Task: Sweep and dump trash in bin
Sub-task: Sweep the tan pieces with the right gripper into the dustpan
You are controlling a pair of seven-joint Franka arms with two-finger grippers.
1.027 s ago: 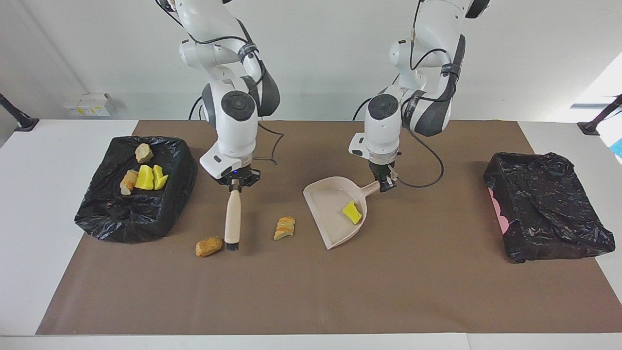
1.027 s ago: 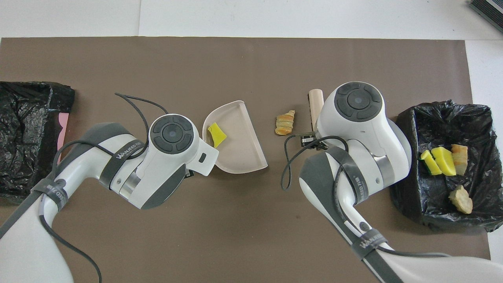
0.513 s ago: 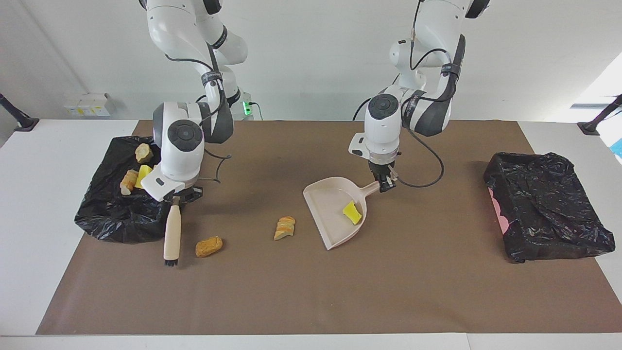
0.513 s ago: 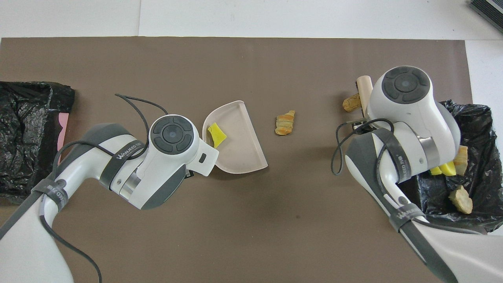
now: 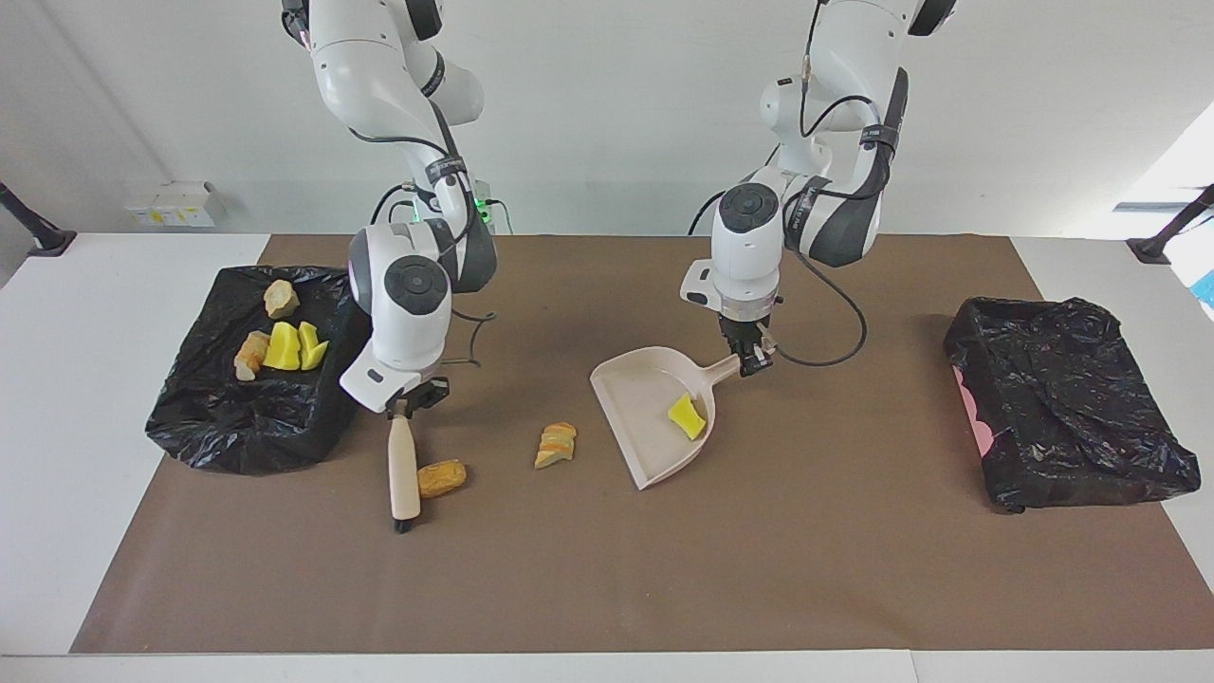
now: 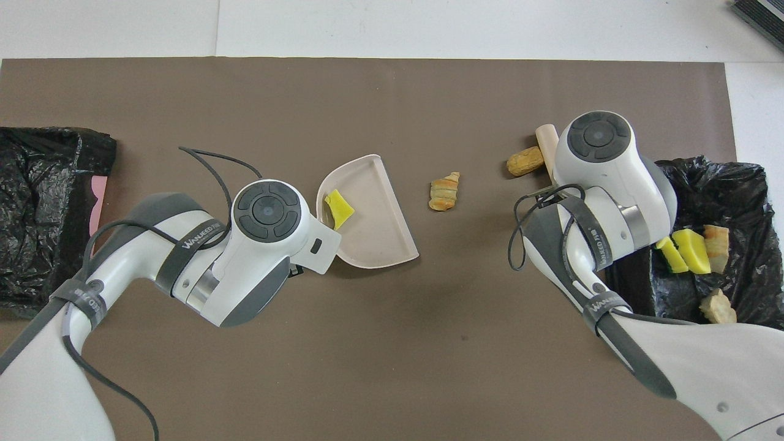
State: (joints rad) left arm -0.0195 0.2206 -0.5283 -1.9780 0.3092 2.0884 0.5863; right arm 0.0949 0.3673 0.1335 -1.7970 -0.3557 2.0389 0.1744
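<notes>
- Facing the robots' view first: the right gripper (image 5: pixel 410 402) is clamped on the brush (image 5: pixel 403 470), whose long axis runs away from the robots, bristles touching the mat on the bin's side of an orange bread chunk (image 5: pixel 442 478), placed, I judge, to push it toward the dustpan (image 5: pixel 645 403).
- The left gripper (image 5: pixel 749 359) grips the dustpan's handle, mouth facing the sliced bread piece (image 5: pixel 557 444); a yellow sponge bit (image 5: pixel 688 416) lies inside.
- Looking from overhead: four pieces sit in the black-lined bin (image 6: pixel 741 184) at the right arm's end; the chunk's long axis points toward the dustpan.
</notes>
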